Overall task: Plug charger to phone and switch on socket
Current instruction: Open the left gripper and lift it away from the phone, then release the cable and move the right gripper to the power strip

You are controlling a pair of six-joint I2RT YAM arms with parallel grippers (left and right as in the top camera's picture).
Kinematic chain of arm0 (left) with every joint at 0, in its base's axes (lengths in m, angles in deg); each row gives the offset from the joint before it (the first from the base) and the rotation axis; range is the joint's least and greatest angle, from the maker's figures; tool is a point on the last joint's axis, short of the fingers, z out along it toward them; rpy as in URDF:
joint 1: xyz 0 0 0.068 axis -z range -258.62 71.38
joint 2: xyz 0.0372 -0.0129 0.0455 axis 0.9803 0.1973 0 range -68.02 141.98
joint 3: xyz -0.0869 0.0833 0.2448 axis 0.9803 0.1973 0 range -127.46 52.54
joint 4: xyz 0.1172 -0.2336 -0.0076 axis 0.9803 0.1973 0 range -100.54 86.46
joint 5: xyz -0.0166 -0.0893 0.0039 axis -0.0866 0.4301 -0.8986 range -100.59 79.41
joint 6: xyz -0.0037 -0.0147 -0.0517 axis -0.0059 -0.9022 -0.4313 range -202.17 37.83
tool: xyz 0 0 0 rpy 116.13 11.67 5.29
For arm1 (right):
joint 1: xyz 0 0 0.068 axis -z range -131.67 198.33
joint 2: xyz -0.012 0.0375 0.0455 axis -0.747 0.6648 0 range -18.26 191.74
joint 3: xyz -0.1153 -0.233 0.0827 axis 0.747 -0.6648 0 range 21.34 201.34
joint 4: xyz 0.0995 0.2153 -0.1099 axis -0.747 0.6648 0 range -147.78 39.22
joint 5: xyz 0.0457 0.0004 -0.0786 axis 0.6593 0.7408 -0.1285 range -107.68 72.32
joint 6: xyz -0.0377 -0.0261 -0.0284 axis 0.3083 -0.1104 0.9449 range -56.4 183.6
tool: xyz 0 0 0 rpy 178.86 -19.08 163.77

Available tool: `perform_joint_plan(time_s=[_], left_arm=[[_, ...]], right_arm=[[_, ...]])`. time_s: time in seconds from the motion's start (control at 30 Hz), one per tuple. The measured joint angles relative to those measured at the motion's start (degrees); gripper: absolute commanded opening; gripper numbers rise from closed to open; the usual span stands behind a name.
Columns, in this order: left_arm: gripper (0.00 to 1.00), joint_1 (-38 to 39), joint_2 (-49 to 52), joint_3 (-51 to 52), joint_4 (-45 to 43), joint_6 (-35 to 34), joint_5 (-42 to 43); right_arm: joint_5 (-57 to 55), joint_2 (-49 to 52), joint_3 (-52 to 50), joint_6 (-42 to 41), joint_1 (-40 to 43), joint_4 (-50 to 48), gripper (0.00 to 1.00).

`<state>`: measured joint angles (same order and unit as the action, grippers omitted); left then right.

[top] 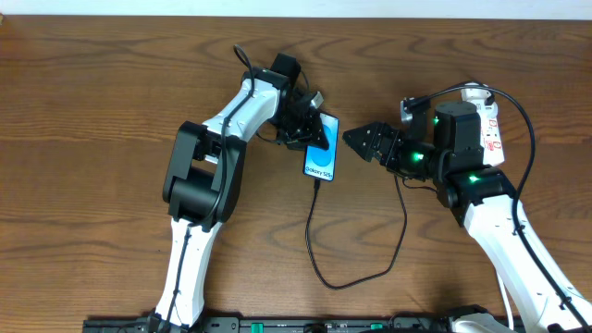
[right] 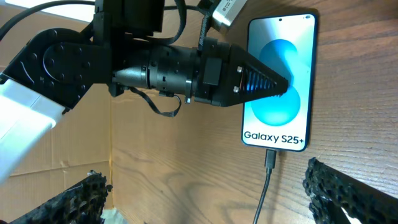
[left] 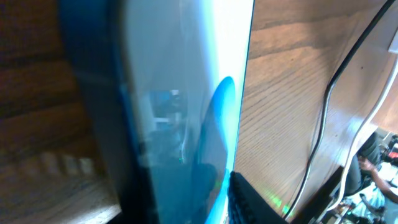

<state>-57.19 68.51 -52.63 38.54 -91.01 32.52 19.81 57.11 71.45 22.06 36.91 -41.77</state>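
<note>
Surface (top: pixel 83 83): brown wood grain | phone (top: pixel 321 163): flat, screen up, centre | charger (right: pixel 270 160): cable looped nearside, plug at phone's lower edge | socket (top: pixel 493 139): right rear, partly hidden.

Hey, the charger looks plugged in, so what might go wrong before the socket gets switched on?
The left hand rests on the phone; dragging as it lifts might shift the phone and loosen the charger plug.
The charger's cable loops close by the right arm; turning the open right hand toward the socket might snag it.
The socket is partly hidden under that arm, so reaching it cleanly may be hard.
</note>
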Motion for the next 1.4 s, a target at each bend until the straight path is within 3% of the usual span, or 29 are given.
perform_joint_plan(time_s=[0.13, 0.2, 0.4, 0.43, 0.47, 0.87, 1.1, 1.2, 1.4], left_arm=[[0.49, 0.02, 0.00, 0.00, -0.02, 0.00, 0.37], [0.63, 0.02, -0.02, -0.07, 0.04, 0.07, 0.39], [0.78, 0.17, -0.72, -0.90, 1.31, 0.02, -1.40], [0.91, 0.17, -0.85, -0.92, 1.49, -0.11, -1.55], [0.93, 0.15, -1.07, -0.96, 1.60, 0.02, -2.40], [0.94, 0.11, -2.36, -1.64, 4.68, 0.07, -10.25], [0.94, -2.89, -5.05, -0.37, 6.47, 0.07, -19.65], [0.94, -5.07, -9.57, 0.55, 7.02, 0.07, -23.08], [0.94, -9.77, -29.00, 0.31, 7.63, 0.07, -30.25]], right_arm=[[-0.02, 0.00, 0.00, 0.15, 0.00, 0.37, 0.99], [-0.17, 0.00, 0.00, 0.20, 0.00, 1.01, 0.99], [-1.70, 0.00, 0.00, 0.57, 0.00, 3.08, 0.99], [-1.97, 0.00, 0.00, 0.66, 0.00, 3.23, 0.99], [-2.12, 0.00, 0.00, 0.68, 0.00, 3.48, 0.99], [-5.55, 0.00, 0.00, 2.40, 0.00, 9.01, 0.99], [-7.06, 0.00, 0.00, 4.57, 0.00, 11.02, 0.99], [-7.78, 0.00, 0.00, 4.81, 0.00, 11.39, 0.99], [-9.35, 0.00, 0.00, 7.39, 0.74, 13.57, 0.99]])
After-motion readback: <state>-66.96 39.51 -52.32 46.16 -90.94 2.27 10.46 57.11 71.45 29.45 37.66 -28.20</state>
